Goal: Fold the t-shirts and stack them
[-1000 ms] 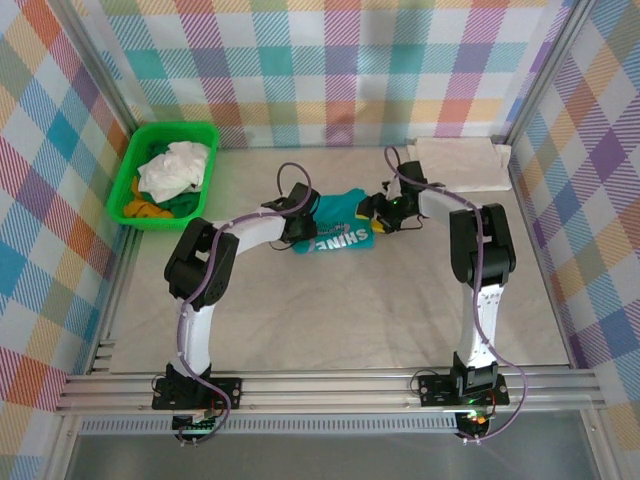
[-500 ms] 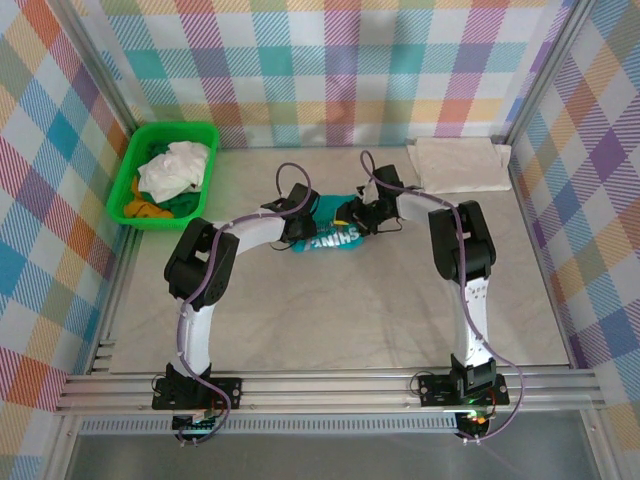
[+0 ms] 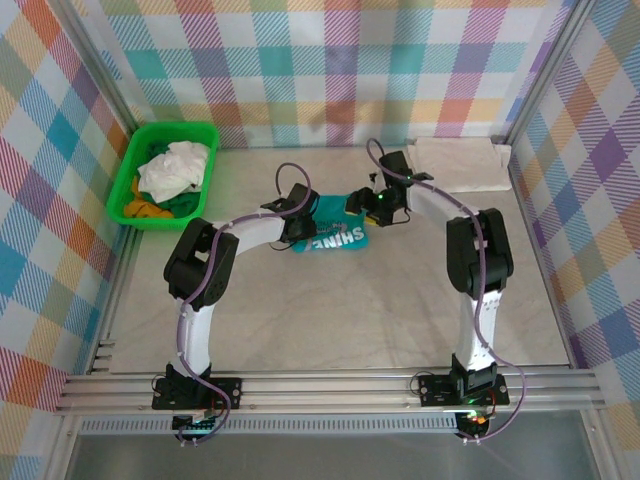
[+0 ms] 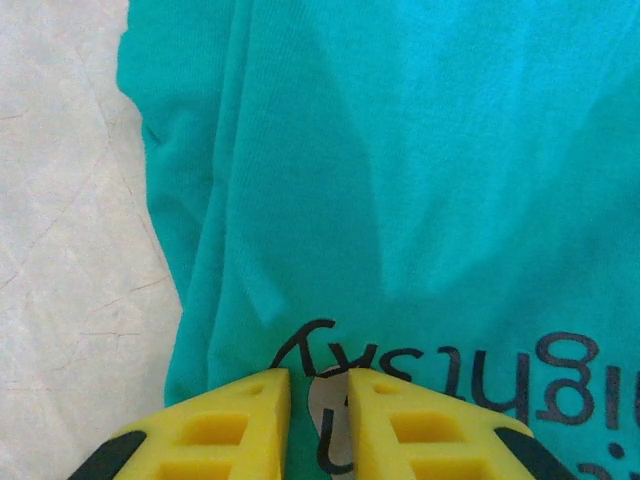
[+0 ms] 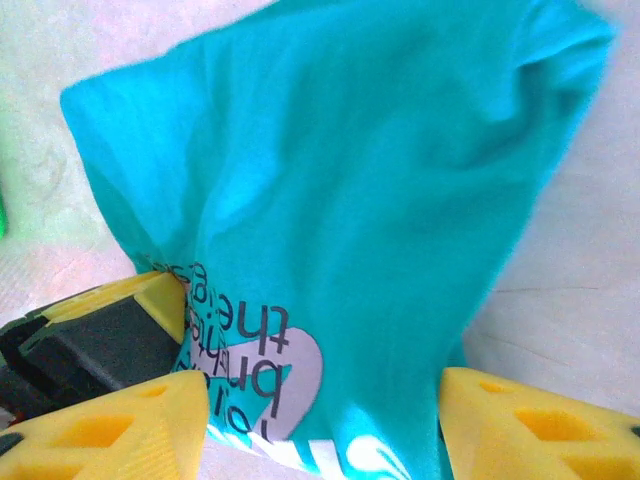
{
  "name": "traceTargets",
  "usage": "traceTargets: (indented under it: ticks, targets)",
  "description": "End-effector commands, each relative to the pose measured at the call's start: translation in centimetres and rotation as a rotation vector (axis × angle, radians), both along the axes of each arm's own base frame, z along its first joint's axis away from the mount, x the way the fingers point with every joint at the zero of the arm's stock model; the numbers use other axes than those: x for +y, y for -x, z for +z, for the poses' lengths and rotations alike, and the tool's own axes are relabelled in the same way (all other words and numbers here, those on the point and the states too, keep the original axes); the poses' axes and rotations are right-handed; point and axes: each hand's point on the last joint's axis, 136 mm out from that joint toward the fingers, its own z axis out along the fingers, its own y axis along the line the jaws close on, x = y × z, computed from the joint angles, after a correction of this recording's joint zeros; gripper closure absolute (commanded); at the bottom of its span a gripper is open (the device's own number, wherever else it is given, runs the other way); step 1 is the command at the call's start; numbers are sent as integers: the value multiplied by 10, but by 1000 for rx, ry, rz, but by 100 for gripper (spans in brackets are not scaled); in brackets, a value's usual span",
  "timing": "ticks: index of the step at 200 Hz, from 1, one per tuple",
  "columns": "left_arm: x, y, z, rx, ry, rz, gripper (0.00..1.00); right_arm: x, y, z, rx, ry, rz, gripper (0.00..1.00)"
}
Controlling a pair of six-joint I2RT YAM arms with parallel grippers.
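Watching the beige table (image 3: pixel 330 310) between plaid walls (image 3: pixel 330 60), I see left gripper (image 4: pixel 318 388) resting on the teal t-shirt (image 4: pixel 400 150), right gripper (image 5: pixel 320 400) agape.

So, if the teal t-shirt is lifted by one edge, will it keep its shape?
Probably not: the teal t-shirt shows soft folds and creases, so it should droop. It looks thin and likely light. The left fingers pinch a cloth fold, so the grip may hold without slipping.

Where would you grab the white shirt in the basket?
Probably its raised bunch, straight from above: the white shirt lies crumpled partly over the orange shirt and green shirt, and the basket walls block the sides.
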Motion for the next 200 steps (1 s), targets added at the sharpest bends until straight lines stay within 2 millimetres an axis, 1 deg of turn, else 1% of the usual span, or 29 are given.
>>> traceTargets:
  ticks: [1, 17, 45, 79, 97, 117, 130, 143, 154, 163, 172, 187, 200]
  targets:
    - [20, 16, -14, 74, -65, 15, 77, -23, 0, -4, 5, 103, -24, 36]
    - [19, 15, -14, 75, -62, 12, 77, -19, -1, -15, 42, 82, -18, 36]
    - [20, 17, -16, 82, -64, 11, 77, -6, -5, -32, 85, 21, -4, 36]
    - [19, 16, -15, 81, -65, 6, 77, 10, -6, -44, 114, -69, 25, 36]
    - [18, 16, -15, 80, -59, 4, 78, 23, -6, -48, 122, -128, 52, 38]
    - [16, 15, -16, 81, -53, 1, 77, 42, -6, -49, 126, -203, 83, 44]
    - [15, 15, -16, 84, -48, 0, 77, 54, -6, -49, 131, -238, 97, 46]
    - [14, 15, -16, 83, -43, -2, 77, 63, -9, -49, 129, -258, 100, 51]
    - [14, 16, -17, 86, -45, -2, 77, 68, -10, -50, 131, -265, 100, 52]
    - [14, 16, -16, 85, -45, -3, 77, 69, -12, -51, 129, -260, 93, 53]
    - [14, 16, -14, 81, -45, -5, 77, 67, -15, -53, 125, -255, 79, 57]
    - [16, 15, -11, 77, -53, -4, 77, 65, -19, -53, 113, -238, 61, 69]
    - [18, 14, -7, 68, -60, -2, 77, 61, -22, -52, 97, -223, 45, 77]
